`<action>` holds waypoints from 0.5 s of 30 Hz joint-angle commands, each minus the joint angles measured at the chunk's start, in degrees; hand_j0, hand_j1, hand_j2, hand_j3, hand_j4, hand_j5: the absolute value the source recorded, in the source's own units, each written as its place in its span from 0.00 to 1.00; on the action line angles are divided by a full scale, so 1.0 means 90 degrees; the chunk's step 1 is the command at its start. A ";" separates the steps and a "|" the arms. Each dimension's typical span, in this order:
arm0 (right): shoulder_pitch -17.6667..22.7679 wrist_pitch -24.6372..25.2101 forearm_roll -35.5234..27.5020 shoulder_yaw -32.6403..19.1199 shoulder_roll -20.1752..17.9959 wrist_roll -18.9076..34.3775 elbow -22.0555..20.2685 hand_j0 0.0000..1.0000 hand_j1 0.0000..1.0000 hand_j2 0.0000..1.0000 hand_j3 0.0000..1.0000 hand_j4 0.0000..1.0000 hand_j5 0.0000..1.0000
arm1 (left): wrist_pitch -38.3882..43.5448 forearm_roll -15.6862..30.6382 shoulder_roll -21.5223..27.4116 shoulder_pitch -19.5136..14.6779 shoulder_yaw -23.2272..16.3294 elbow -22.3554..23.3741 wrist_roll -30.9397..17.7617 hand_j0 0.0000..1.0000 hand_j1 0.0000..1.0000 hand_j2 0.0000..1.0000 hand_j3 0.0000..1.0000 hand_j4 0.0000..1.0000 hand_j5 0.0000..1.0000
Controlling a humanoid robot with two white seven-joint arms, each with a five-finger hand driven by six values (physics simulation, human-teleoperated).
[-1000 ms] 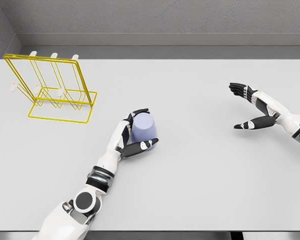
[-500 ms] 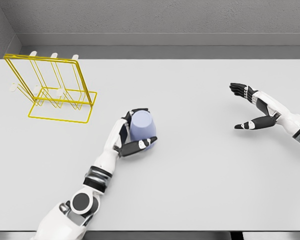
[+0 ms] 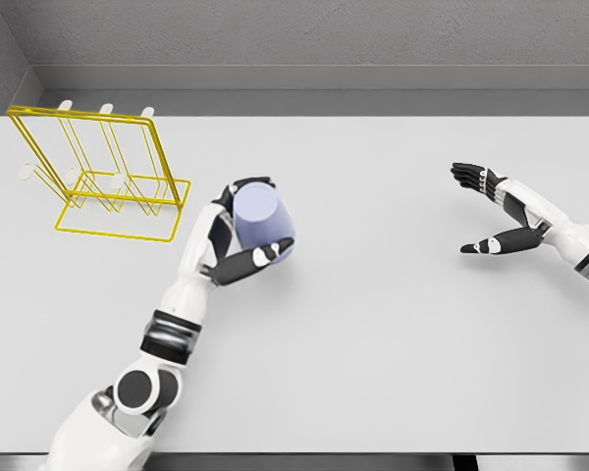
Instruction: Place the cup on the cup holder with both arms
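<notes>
Now, at that moment the desk (image 3: pixel 393 324) lay as it had a second before, a broad pale surface with the yellow wire cup holder (image 3: pixel 98 177) standing in its far left corner, unmoved. What had changed was my left arm: it had swung up and toward the holder, and the left hand (image 3: pixel 238 235) had carried the cup (image 3: pixel 262 221) with it. The fingers were clamped around the lilac cup, thumb across the near side and the other fingers wrapped behind, and the cup was tilted, its closed base turned up toward the camera. It looked lifted clear of the desk, though I could not be certain of the gap from that one view. It sat near the holder's right edge, closer than a second earlier, but still apart from the wire.

My right hand (image 3: pixel 493 211) hovered over the right side of the desk, fingers spread and holding nothing, in the same pose throughout.

I judged the grasp and lift done and the carry under way; lining the cup's mouth up with one of the pegs (image 3: pixel 106 109) remained.
</notes>
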 commanded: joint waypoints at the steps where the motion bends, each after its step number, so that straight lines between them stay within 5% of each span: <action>1: 0.0000 0.0010 -0.0049 -0.0006 -0.0007 -0.0001 -0.0006 1.00 1.00 1.00 1.00 1.00 1.00 | -0.0019 0.0021 0.0113 0.0000 0.0124 -0.0134 0.0012 0.68 0.68 0.68 0.68 0.68 0.68; 15: -0.0010 0.0010 -0.0049 -0.0006 -0.0007 -0.0001 0.0052 1.00 1.00 1.00 1.00 1.00 1.00 | -0.0663 0.0216 0.0553 -0.0088 0.0192 -0.0212 0.0021 0.68 0.68 0.68 0.68 0.68 0.68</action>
